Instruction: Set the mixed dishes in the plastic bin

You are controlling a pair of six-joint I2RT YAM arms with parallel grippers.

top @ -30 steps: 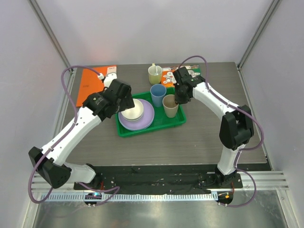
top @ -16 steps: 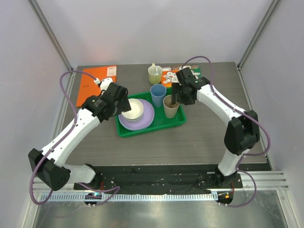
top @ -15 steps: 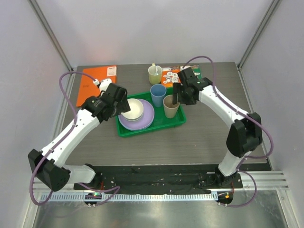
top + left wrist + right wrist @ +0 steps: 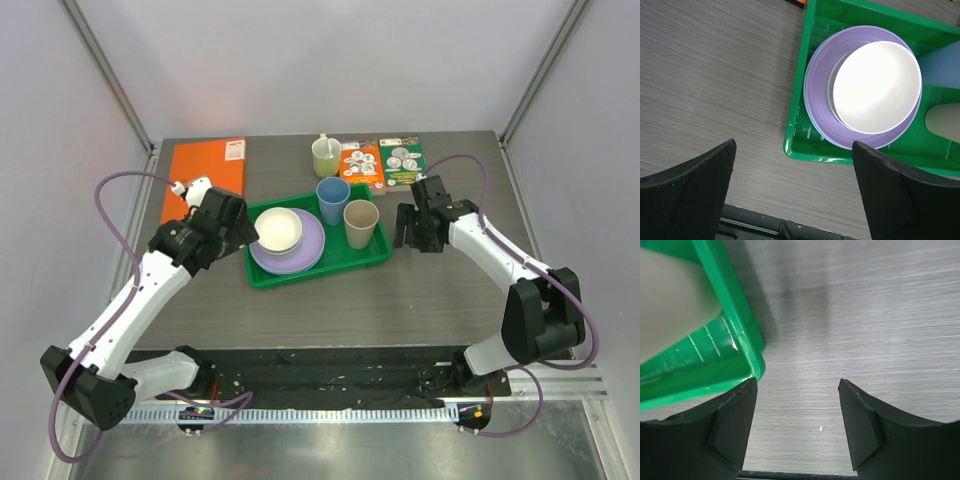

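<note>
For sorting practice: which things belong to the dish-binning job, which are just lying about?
Job: bright green plastic bin, lilac plastic plate, cream plastic bowl, blue plastic cup, beige plastic cup.
Lying about: flat orange folder, yellow-green mug with spoon, printed cards.

Robotics lab cell, plain white walls (image 4: 330, 60), metal frame posts (image 4: 108, 70), grey wood-grain table (image 4: 420, 290)

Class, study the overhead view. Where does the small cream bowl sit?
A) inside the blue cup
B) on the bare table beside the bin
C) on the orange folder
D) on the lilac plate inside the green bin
D: the cream bowl rests on top of the lilac plate, which lies within the rim of the green bin. The left wrist view shows the same stacking.
</note>
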